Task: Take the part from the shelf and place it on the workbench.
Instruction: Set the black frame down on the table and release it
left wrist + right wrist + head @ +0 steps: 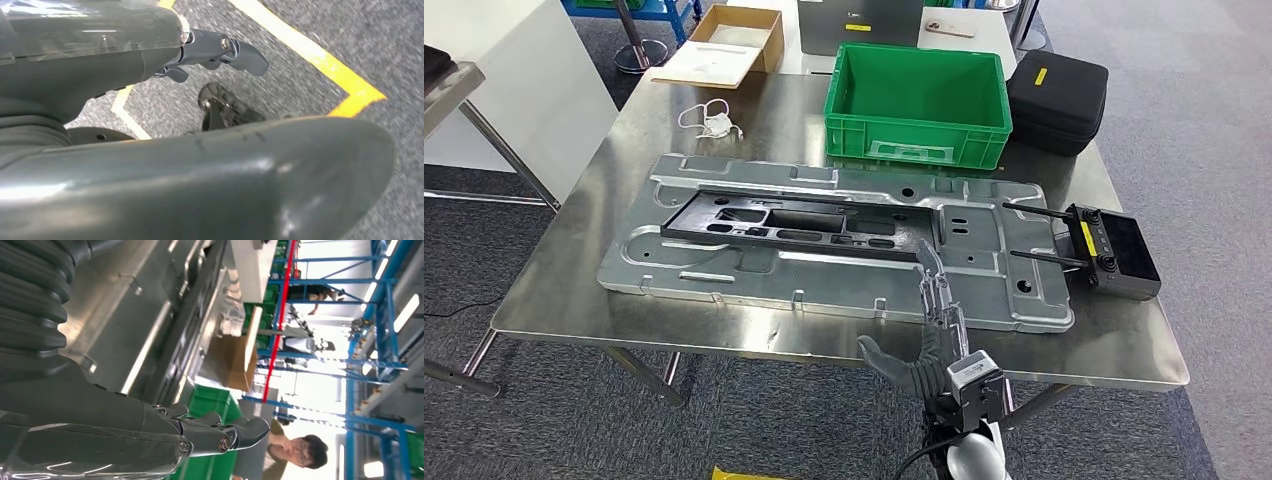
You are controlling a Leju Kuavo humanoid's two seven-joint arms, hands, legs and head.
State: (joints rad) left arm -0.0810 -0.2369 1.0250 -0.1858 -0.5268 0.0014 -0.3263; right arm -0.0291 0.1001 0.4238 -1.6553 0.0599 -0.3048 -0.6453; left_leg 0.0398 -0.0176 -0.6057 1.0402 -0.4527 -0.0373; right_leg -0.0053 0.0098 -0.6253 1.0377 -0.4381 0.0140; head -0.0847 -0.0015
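Head view: I'm looking down on the stainless steel bench (724, 130). The task's thing, a large grey stamped sheet-metal panel (824, 280), lies flat across the middle of the bench, running left to right. A long black rectangular frame piece (799, 225) rests on top of the panel.

My right robot hand (929, 335) is at the near edge of the bench, right of centre. Fingers stretched out and apart, thumb splayed to the left, nothing in it. The fingertips (929, 265) overlie the near part of the panel; I cannot tell whether they touch it.

My left robot hand (215, 52) shows in the left wrist view, above grey carpet floor (320, 30) with yellow tape lines (320, 57). Its fingers look loosely extended with nothing between them.

Far side of the bench: an open green plastic crate (919, 135), just behind the panel. Right of it, a black zipped case (1059, 100). On the right edge, a black handheld controller with two antennas (1114, 250), the antennas over the panel's right end. Far left: a white cable and, beyond it, a shallow cardboard box (724, 45).

Right wrist view: a person (295, 450) beyond the crate.
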